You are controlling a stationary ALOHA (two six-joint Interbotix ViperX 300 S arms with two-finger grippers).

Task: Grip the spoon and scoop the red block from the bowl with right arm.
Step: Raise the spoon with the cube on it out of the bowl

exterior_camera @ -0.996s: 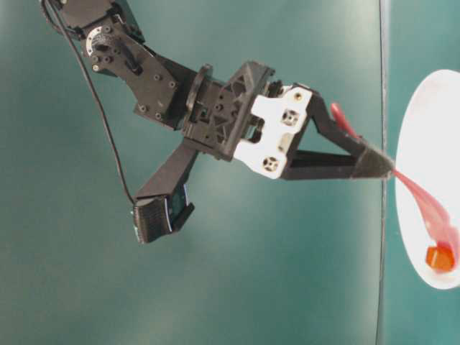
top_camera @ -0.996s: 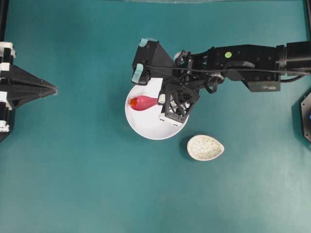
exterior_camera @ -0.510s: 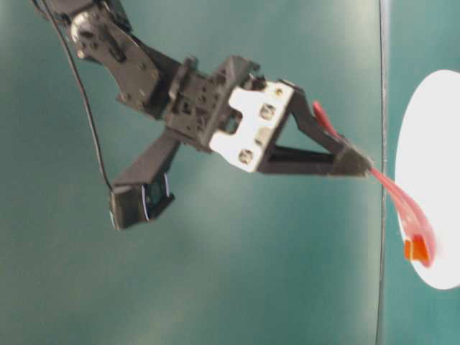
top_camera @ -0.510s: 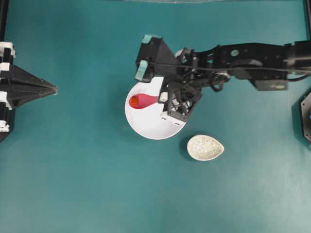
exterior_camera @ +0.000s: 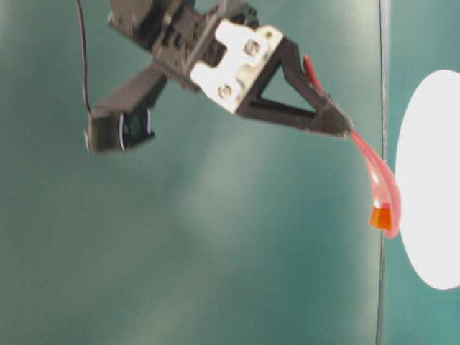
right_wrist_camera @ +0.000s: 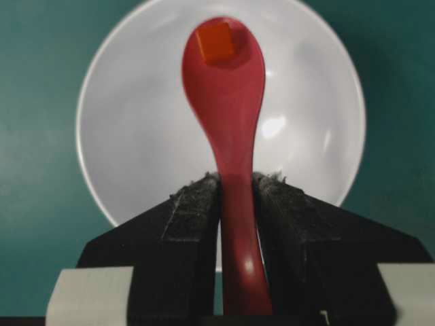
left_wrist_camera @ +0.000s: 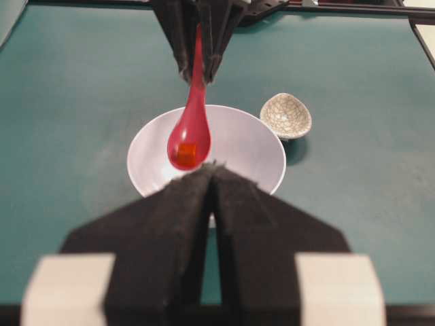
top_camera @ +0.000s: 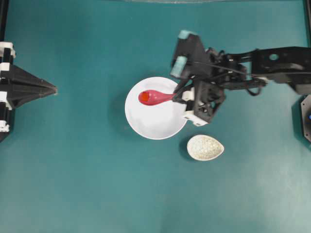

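Your right gripper (right_wrist_camera: pixel 236 197) pinches the spoon (right_wrist_camera: pixel 228 109) handle, red block (right_wrist_camera: pixel 215 42) in its scoop. It hangs above the bowl (right_wrist_camera: pixel 129 136), frame center. Left gripper (left_wrist_camera: pixel 212 178) fingers are pressed together.

Even, bright light falls from above on the matte teal table (top_camera: pixel 73 170), leaving only soft, short shadows beside the speckled teardrop dish (top_camera: pixel 205 147). The plain white round bowl (exterior_camera: pixel 431 180) is washed out to flat white in the table-level view, where the black arm is motion-blurred. A small glare spot sits inside the bowl in the right wrist view; near gripper fingers (left_wrist_camera: pixel 204 231) are out of focus.
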